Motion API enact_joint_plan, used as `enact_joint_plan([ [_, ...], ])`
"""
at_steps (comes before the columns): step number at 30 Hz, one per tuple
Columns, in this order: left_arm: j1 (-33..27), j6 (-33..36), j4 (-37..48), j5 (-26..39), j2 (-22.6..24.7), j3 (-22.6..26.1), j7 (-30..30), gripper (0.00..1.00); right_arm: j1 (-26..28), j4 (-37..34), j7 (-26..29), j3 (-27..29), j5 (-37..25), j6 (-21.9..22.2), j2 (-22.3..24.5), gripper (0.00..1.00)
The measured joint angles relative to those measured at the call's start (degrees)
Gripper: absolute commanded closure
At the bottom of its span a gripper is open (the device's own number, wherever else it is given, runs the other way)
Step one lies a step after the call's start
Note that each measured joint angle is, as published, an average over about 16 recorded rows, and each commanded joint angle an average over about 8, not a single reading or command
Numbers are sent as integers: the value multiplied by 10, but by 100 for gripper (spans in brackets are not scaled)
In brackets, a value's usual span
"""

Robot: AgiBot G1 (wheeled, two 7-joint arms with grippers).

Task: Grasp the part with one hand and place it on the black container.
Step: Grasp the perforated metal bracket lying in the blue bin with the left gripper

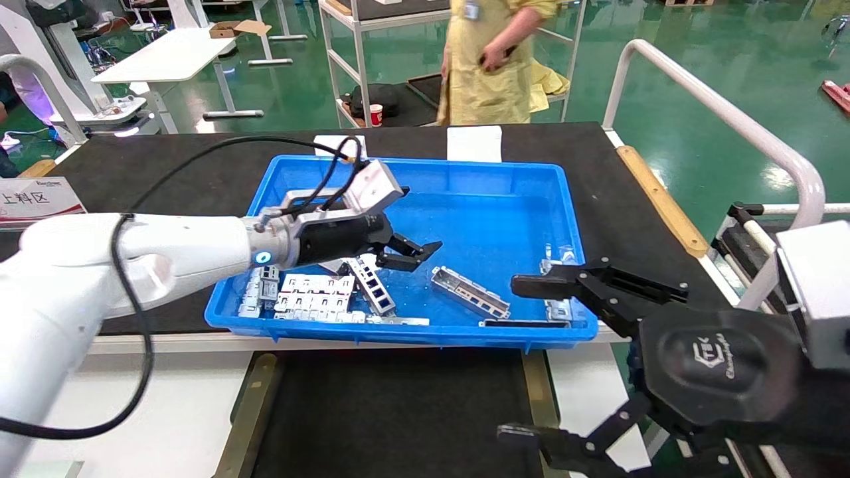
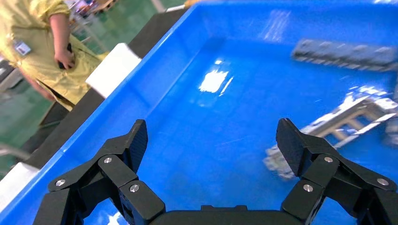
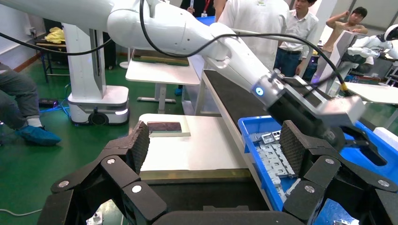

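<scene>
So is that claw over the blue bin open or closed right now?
Open. The left tool hovers over the blue bin with its fingers spread wide and only blue floor between them; it holds nothing.

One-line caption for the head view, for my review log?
Left gripper, open and empty, hovers inside the blue bin near the part; right gripper waits open by the black container.
</scene>
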Motion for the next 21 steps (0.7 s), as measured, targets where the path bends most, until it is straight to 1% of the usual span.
enact_joint_plan([
  [4,6,-30,-1,3,15,11,6,0,0,0,0,0,0,0,0,0],
  [8,17,-43,-17,-1,21,25,2,0,0,0,0,0,0,0,0,0],
  [21,54,-79,-82,-32,24,103,-48,0,0,0,0,0,0,0,0,0],
])
